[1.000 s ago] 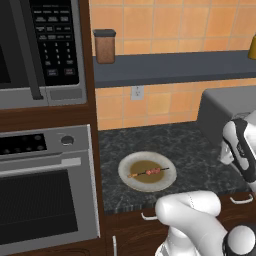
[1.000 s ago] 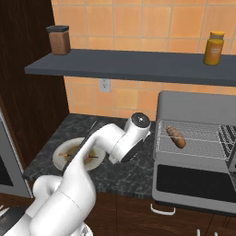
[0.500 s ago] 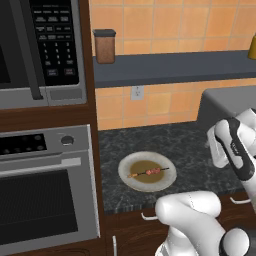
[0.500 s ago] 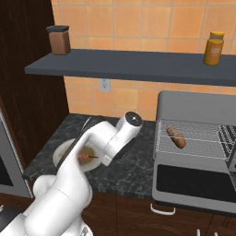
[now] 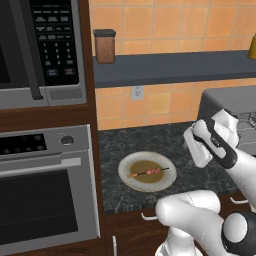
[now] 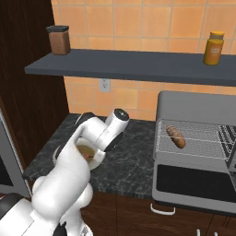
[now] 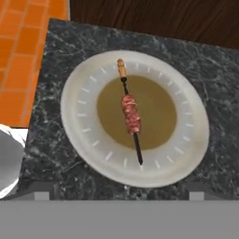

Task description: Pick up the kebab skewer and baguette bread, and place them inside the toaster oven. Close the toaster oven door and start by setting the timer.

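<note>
The kebab skewer [image 7: 130,113] lies across a white plate [image 7: 84,135] with a brown centre, on the dark counter. My gripper [image 7: 119,193] hovers above the plate, open, with nothing between its tips. From the left base view the skewer [image 5: 148,172] rests on the plate [image 5: 131,180] while my hand [image 5: 197,147] hangs to its right and above it. The baguette bread [image 6: 176,136] lies on the wire rack inside the toaster oven [image 6: 193,103]. The toaster oven door [image 6: 198,182] is folded down flat.
A black-panelled microwave [image 5: 35,50] and a built-in steel oven [image 5: 45,200] fill the left side. A shelf [image 6: 133,64] carries a brown canister [image 6: 59,39] and an orange jar [image 6: 213,48]. A wall outlet [image 5: 136,92] sits behind the plate.
The arm has swung left, away from the toaster oven and toward the plate. The baguette stays on the rack, and the gripper has stayed open.
</note>
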{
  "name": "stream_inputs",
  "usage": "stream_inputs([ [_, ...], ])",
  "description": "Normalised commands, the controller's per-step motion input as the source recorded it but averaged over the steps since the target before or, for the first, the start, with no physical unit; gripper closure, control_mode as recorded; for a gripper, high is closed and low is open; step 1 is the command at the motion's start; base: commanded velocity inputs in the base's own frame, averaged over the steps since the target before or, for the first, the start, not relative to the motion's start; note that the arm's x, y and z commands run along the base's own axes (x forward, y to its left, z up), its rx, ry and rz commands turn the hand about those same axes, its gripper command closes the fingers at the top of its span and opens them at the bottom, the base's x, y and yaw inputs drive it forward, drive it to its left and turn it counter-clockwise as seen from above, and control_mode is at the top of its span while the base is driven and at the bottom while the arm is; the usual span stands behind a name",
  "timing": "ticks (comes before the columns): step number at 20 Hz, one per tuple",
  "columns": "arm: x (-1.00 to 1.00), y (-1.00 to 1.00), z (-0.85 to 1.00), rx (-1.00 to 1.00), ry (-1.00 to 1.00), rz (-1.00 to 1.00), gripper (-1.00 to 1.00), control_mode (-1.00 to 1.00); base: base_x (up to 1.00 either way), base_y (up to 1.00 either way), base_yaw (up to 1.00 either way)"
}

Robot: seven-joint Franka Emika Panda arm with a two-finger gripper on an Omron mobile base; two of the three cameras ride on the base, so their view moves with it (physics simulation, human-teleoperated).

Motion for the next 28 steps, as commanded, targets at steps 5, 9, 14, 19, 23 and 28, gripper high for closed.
stream_inputs([
  [5,0.56,0.52,-0.63,0.0,0.0,0.11,-1.0,-1.0,0.0,0.0,0.0],
  [9,0.36,0.12,-0.57,0.0,0.0,0.02,-1.0,-1.0,0.0,0.0,0.0],
  [14,0.19,0.02,-0.35,0.0,0.0,0.0,-1.0,-1.0,0.0,0.0,0.0],
  [19,0.17,0.22,-0.22,-0.01,0.0,0.0,-1.0,-1.0,0.0,0.0,0.0],
  [23,0.02,0.07,-0.31,0.0,0.0,0.0,-1.0,-1.0,0.0,0.0,0.0],
  [28,0.0,0.05,-0.27,0.0,0.02,0.0,-1.0,-1.0,0.0,0.0,0.0],
])
